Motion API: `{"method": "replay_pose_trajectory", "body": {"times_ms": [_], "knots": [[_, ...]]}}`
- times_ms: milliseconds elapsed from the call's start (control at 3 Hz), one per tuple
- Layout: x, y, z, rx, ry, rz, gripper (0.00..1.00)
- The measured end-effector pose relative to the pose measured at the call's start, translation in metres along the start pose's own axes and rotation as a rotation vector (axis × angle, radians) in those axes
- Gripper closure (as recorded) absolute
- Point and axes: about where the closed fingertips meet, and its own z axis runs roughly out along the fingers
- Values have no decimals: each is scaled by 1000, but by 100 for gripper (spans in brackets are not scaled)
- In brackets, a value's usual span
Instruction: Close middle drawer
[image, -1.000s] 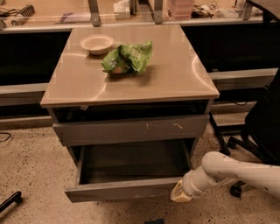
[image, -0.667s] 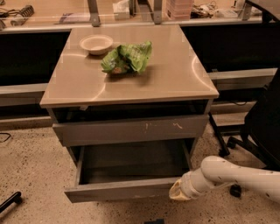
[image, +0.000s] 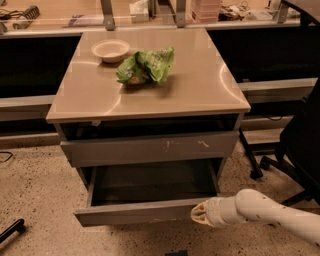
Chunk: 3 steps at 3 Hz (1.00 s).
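Note:
The middle drawer (image: 135, 212) is pulled far out of the low cabinet, showing its plain grey-brown front and dark inner box. My gripper (image: 199, 214) is at the right end of that front, touching it from the front right. Its cream fingers are shut together and hold nothing. My white forearm (image: 270, 215) comes in from the lower right. Above, the drawer front with pale scratch marks (image: 150, 148) stands slightly out.
On the beige cabinet top (image: 200, 85) are a white bowl (image: 110, 50) and a crumpled green bag (image: 146, 65). A black office chair (image: 300, 145) stands close on the right. A black object (image: 12, 231) lies on the speckled floor at the lower left.
My gripper has shifted slightly left and forward against the right end of the middle drawer front. The drawer stands slightly less far out than before.

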Motion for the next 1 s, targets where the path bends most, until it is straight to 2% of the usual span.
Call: {"method": "replay_pose_trajectory", "body": {"times_ms": [333, 1000], "knots": [[9, -16, 3, 90, -50, -38, 100], [43, -63, 7, 189, -63, -31, 100]]}}
